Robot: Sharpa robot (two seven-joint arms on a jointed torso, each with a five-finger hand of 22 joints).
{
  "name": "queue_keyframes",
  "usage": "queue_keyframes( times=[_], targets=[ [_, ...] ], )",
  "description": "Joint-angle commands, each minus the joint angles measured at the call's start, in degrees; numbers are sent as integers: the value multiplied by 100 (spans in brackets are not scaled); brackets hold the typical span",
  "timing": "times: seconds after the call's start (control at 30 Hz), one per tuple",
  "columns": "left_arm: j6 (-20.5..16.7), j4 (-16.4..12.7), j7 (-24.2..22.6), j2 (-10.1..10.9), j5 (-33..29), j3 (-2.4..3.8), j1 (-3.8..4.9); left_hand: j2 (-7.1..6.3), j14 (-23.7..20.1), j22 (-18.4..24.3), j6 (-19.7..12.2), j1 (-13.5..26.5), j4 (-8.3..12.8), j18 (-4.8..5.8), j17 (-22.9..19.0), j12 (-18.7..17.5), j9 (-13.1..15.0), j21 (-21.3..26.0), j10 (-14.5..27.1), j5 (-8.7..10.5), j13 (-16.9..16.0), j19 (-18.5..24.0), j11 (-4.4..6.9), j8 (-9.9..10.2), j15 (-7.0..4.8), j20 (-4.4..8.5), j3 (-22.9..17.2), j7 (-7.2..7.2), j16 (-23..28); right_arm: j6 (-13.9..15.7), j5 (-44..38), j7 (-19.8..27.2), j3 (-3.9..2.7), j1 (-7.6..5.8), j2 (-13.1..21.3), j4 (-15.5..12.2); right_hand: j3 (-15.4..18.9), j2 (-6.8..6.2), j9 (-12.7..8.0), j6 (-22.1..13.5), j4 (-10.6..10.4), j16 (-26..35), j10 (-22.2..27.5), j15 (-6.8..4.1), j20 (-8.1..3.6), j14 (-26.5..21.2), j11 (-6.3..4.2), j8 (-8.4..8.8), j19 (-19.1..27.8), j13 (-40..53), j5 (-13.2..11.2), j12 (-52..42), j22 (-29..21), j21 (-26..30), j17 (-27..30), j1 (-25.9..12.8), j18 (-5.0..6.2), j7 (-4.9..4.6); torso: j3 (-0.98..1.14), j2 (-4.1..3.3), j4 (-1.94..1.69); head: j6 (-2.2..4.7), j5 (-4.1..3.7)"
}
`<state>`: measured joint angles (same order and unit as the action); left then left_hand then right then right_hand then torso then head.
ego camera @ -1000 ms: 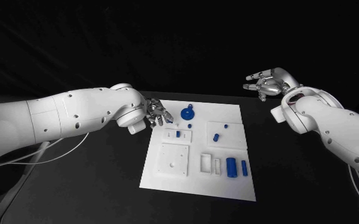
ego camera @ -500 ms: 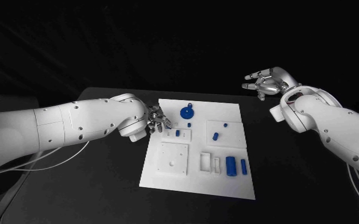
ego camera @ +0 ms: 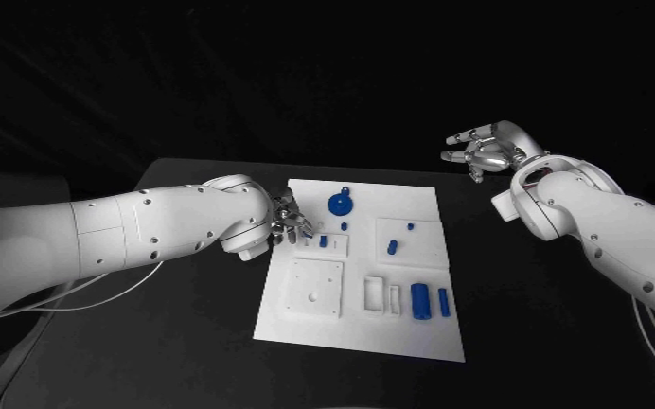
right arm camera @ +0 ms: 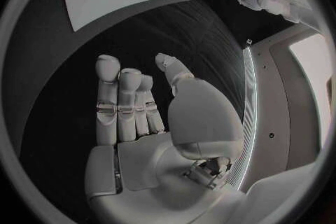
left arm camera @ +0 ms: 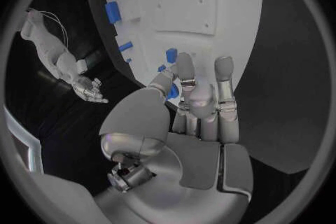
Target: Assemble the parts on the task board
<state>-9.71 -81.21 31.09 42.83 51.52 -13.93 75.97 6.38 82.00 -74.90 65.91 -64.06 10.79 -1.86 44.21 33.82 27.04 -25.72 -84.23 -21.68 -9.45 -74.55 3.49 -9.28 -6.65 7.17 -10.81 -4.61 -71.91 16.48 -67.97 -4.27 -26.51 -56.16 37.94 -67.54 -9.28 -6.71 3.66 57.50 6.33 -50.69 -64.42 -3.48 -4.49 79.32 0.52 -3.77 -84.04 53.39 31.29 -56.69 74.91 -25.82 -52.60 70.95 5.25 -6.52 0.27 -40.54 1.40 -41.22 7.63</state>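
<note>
The black tabletop (ego camera: 178,333) carries the white board (ego camera: 358,333) at its middle. My left hand (ego camera: 290,220) sits at the board's left edge, fingers (left arm camera: 223,75) held close together over it, with a small blue part (left arm camera: 171,91) pinched between thumb and fingers. My right hand (ego camera: 485,151) hangs well off the board's far right corner, fingers (right arm camera: 106,81) apart and loosely curled, holding nothing. A round blue part (ego camera: 342,205) lies near the board's far edge, two blue bars (ego camera: 430,300) nearer me.
</note>
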Motion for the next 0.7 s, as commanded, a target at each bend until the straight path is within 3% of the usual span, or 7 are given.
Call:
queue_keyframes(
  times=[0.03, 0.7],
  targets=[
    [98, 8, 69, -23, 218, 2, -7, 60, 27, -105, 645, -19, 22, -69, 10, 22, 1408, -31, -266, 5, 5, -5, 52, -21, -3, -36, -14, 583, -26, -78, 4, 21, -3, 4, 3, -6, 3, 3, 2, 29, -44, 19, 43, 6, 4, -43, 0, 20, -85, 0, 19, -11, 277, 29, 7, -40, 111, -28, 6, -2, 3, -5, 4],
    [477, 91, 139, -59, 446, 3, -72, 70, 21, -103, 643, -31, 45, -69, -19, 2, 1408, -39, -266, -8, 12, 10, 47, 6, 1, -38, -28, 575, -8, -65, 4, 27, -3, 5, 14, -6, 3, 3, 2, 29, -44, 19, 43, 6, 4, -43, 0, 20, -85, 0, 19, -11, 277, 29, 7, -40, 111, -28, -1, 0, 3, -48, 1]
  ],
)
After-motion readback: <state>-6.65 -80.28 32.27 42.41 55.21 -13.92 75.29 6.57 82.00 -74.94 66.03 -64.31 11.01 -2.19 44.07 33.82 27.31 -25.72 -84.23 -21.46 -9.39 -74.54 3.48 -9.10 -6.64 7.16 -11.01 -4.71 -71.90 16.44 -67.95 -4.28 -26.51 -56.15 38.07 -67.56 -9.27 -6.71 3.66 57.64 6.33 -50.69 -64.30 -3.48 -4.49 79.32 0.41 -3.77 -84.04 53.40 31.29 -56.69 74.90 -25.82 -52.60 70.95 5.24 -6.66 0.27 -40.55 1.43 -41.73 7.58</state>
